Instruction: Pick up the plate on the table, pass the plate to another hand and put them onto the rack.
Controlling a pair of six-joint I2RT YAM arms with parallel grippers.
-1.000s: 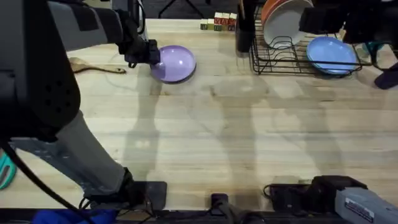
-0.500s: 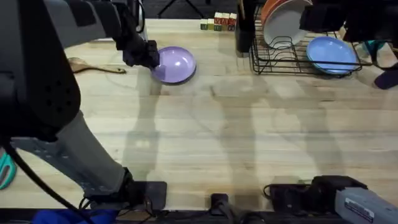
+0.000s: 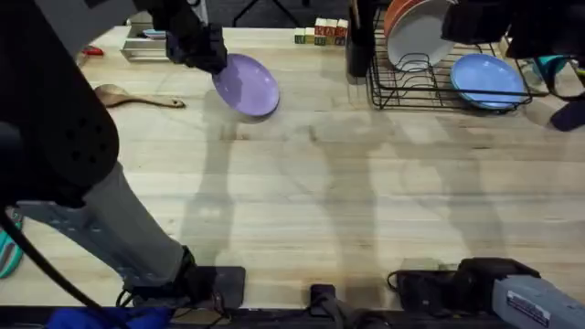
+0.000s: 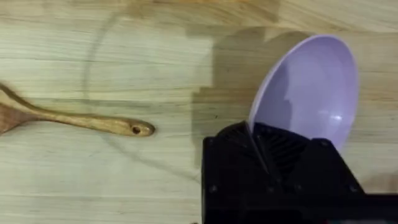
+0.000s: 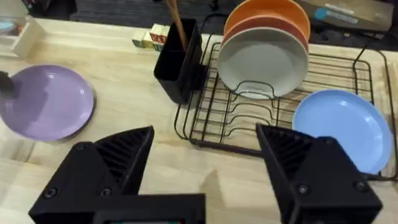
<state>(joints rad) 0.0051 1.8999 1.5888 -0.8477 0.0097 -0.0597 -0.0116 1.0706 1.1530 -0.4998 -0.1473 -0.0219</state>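
Two grippers: the left gripper (image 4: pixel 264 158) is clenched on the near rim of the plate (image 4: pixel 308 93); the right gripper (image 5: pixel 205 168) stands released, its fingers well apart with nothing between them.

Grasp: in the left wrist view the plate's edge runs down into the jaws, and the rest of the plate sticks out beyond them, tilted, its glossy hollow showing.

Plate position: in the overhead view the plate (image 3: pixel 245 84) hangs tilted at the far left of the table (image 3: pixel 366 192), just beside the left gripper (image 3: pixel 203 50), and appears lifted off the wood; only a thin strip of rim is gripped.

Risk, slip: the plate is smooth and held by one edge, so it could likely swing or slide out of the jaws if the arm turns fast.

Risk, handover: the right gripper is well apart from the plate, over by the rack (image 3: pixel 439 82); a hand-off calls for both arms to meet mid-table, and a release before the second grip closes would drop the plate.

Risk, rack: the rack (image 5: pixel 261 118) already carries an orange plate (image 5: pixel 267 18), a white plate (image 5: pixel 261 62) and a light blue plate (image 5: pixel 339 127); the free prongs between them look narrow, so a tilted entry could knock a neighbour.

Nearby: a wooden spoon (image 4: pixel 74 121) lies on the table beside the plate, apart from it.
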